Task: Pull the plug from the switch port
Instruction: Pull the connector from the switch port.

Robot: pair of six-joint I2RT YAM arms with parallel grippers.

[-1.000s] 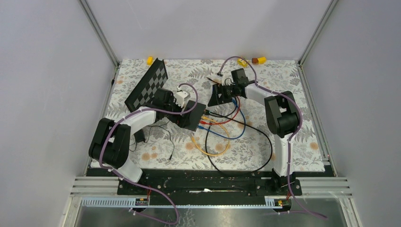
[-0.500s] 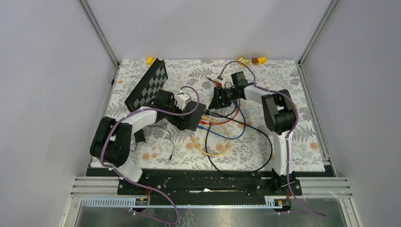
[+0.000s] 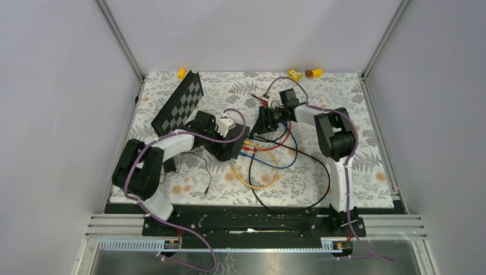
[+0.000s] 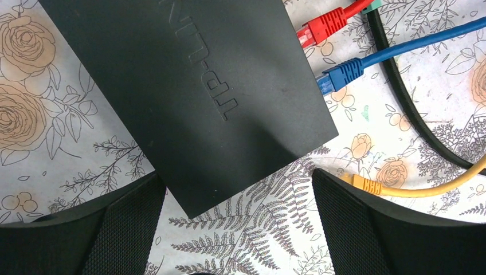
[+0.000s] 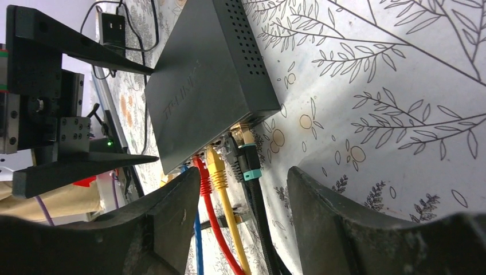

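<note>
The switch (image 4: 189, 86), a flat matte-black box with raised TP-LINK lettering, lies near the middle of the floral bench (image 3: 355, 114). From overhead most of it is hidden under the left arm's wrist. In the left wrist view its far end is cut off by the top of the frame.

The left gripper (image 4: 238, 192) hangs over one near corner of the switch. Its jaws are spread wide, one on each side of that corner, gripping nothing.

Along the port edge sit a red plug (image 4: 322, 26), a blue plug (image 4: 342, 73), a yellow plug (image 5: 216, 167) and a black plug with a teal boot (image 5: 247, 163). The ports are in shadow, so how deep each plug sits cannot be told.

The right gripper (image 5: 245, 180) faces this row. Its jaws are open, one on each side of the cables, and the blue plug is partly hidden behind one of them. Whether either touches a plug cannot be told.

A loose yellow plug (image 4: 367, 184) lies on the bench just beside the switch, in no port.

Cables loop over the bench in front of the port edge. A chequered board (image 3: 179, 107) sits towards the back left, and a small power adapter (image 3: 169, 167) lies near the left arm. The switch is well clear of every bench edge.
</note>
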